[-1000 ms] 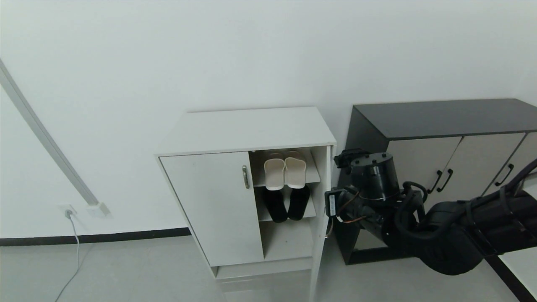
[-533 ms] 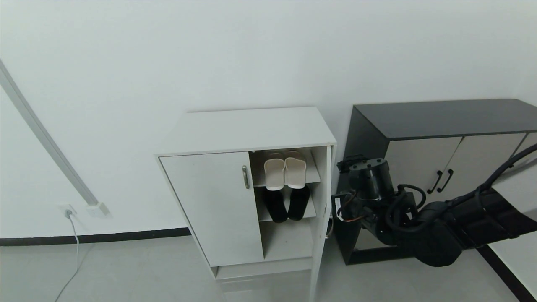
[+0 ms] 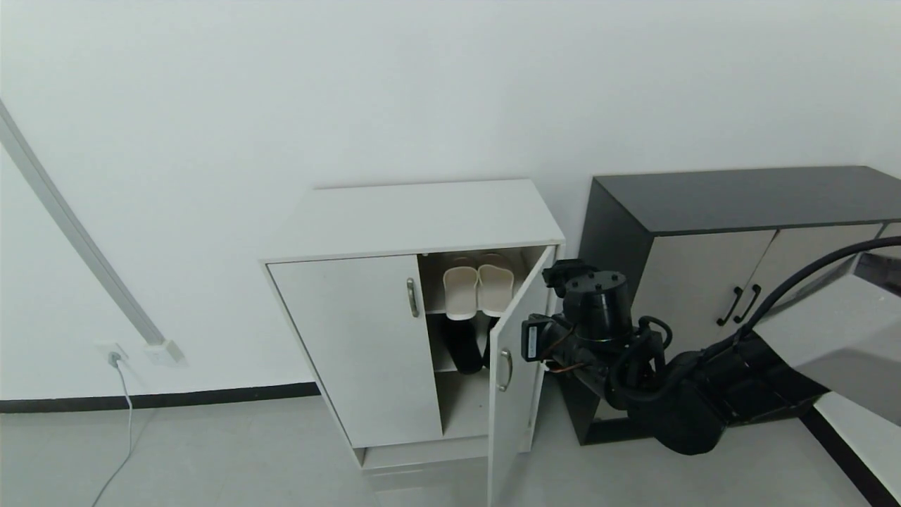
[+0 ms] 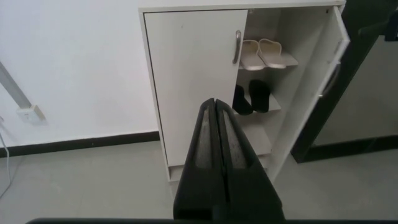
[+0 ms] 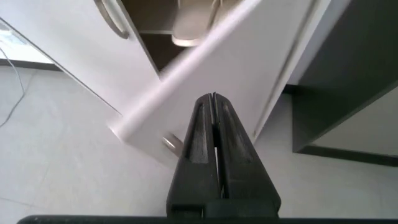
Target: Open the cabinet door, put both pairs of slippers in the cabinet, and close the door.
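The right gripper [image 5: 214, 98] has its two black fingers pressed together with nothing between them. The tips are set at the outer face of the white laminate right-hand door [image 5: 249, 68], though contact cannot be judged. In the head view the right arm's wrist stands just beside this door, between the cabinet and the sideboard. The door stands partly ajar, angled out from its hinge side, with its curved metal door handle [image 3: 505, 370] facing the room.

The left gripper [image 4: 216, 106] likewise has its fingers together and empty. It is held well apart from the cabinet and points toward its front.

The tall white rectangular cabinet [image 3: 415, 218] has its left-hand door [image 3: 359, 345] shut, and that door carries an upright metal pull [image 3: 412, 297]. Through the opening, the pair of cream slippers [image 3: 479, 290] lies side by side on the upper shelf. The pair of black slippers [image 3: 463, 346] lies on the shelf below, partly hidden by the door's edge.

A low black-topped sideboard [image 3: 739, 197] with grey doors stands just beside the cabinet. A white wall socket [image 3: 112, 354] with a grey cable sits low on the wall.
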Controlling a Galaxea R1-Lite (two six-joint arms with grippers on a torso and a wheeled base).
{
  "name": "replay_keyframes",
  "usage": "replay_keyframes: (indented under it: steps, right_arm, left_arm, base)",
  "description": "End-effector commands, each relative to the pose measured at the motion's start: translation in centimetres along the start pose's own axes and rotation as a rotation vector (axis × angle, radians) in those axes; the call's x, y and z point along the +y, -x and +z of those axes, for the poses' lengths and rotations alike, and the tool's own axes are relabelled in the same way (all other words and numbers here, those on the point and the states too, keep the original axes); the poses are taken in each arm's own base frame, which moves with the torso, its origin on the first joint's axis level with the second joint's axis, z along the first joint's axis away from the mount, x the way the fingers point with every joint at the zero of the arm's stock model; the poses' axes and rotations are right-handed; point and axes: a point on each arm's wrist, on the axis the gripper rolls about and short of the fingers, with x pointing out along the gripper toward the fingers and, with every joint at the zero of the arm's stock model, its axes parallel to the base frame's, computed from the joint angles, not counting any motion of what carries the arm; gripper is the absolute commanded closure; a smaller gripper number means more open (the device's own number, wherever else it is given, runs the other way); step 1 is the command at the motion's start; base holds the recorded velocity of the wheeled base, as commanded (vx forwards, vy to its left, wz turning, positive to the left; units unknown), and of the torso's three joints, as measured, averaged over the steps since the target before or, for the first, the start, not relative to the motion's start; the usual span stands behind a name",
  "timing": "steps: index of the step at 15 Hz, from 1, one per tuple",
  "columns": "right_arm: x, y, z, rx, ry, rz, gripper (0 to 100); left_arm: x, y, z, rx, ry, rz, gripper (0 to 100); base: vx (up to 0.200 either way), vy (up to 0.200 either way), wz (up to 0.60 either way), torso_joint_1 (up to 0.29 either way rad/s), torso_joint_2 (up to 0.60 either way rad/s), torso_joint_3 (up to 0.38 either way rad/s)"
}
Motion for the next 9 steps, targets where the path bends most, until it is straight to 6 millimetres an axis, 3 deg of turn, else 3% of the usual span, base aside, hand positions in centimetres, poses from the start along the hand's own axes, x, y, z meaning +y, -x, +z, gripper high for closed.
replay_keyframes:
  steps: [1, 6, 9]
  right_arm:
    - [-0.14, -0.06, -0.63, 0.016, 0.011, -0.005, 100]
    - [0.02, 0.22, -0.91, 0.018, 0.036, 0.002, 100]
    - [0.18, 0.30, -1.23, 0.012, 0.052, 0.010, 100]
  left_arm:
    - [0.00, 0.00, 0.00, 0.000, 0.000, 0.000, 100]
    - [0.00, 0.00, 0.00, 0.000, 0.000, 0.000, 100]
    - [0.00, 0.00, 0.00, 0.000, 0.000, 0.000, 100]
  base:
    - [0.000, 0.000, 0.00, 0.000, 0.00, 0.000]
    - [0.000, 0.000, 0.00, 0.000, 0.00, 0.000]
    - [0.000, 0.000, 0.60, 0.002, 0.00, 0.002]
